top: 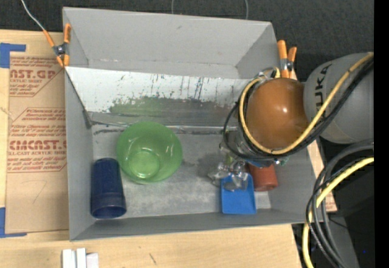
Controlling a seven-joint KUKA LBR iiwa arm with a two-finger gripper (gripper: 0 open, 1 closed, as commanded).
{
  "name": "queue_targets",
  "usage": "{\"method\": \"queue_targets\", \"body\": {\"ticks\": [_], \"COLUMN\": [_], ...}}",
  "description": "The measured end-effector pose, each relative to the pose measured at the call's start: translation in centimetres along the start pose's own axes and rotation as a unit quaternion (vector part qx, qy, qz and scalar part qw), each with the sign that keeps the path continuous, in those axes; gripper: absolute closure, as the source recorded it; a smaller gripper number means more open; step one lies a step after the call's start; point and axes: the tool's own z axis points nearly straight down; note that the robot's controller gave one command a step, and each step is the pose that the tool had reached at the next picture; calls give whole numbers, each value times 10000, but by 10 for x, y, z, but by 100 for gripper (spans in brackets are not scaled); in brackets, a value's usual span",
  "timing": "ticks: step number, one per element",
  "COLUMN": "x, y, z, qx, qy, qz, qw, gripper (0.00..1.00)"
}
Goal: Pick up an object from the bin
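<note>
Camera view, from above. The arm enters from the right, and its round orange cover [275,113] with looped yellow and black cables hides most of the wrist. The gripper [231,174] shows as a small metallic cluster below this cover, low over the bin [152,42] floor in the near right part. The cover and glare make it impossible to judge whether the jaws stand apart or together, and nothing can be seen between them. A flat blue block [238,200] lies directly on the near side of the jaws, its upper edge right at them; contact cannot be confirmed. A small red block [266,177] sits just to the right of the jaws, beside the blue block. A green bowl [149,152], upright, stands well to their left. A dark blue cup [107,189] lies on its side farther left, beside the bowl.
</note>
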Motion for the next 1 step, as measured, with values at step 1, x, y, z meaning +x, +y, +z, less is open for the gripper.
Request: {"method": "queue_targets", "body": {"ticks": [1], "x": [0], "y": [0], "z": [0], "qx": [0], "qy": [0], "qz": [0], "qw": [10000], "gripper": [100]}}
